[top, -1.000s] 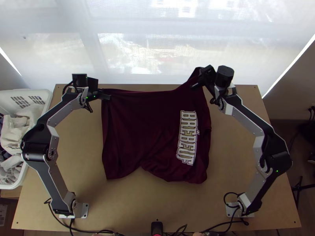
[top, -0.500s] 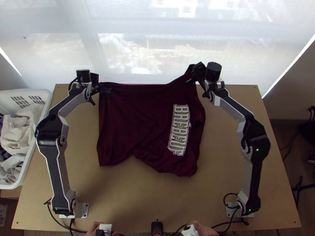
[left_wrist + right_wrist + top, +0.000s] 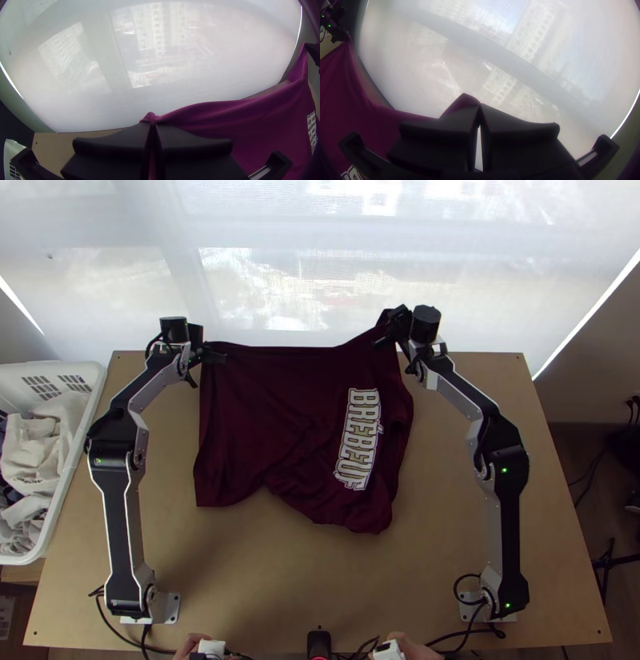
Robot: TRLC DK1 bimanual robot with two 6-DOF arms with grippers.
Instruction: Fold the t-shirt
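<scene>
Top view: I've got the t-shirt spread unevenly, pale lettering at three o'clock, my left gripper at its ten o'clock corner, my right gripper towards one. Left wrist view: left gripper pinches cloth. Right wrist view: right gripper likewise.

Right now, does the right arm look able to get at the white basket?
Probably not: the right claw is shut on the shirt, and the left arm stands between it and the basket.
</scene>
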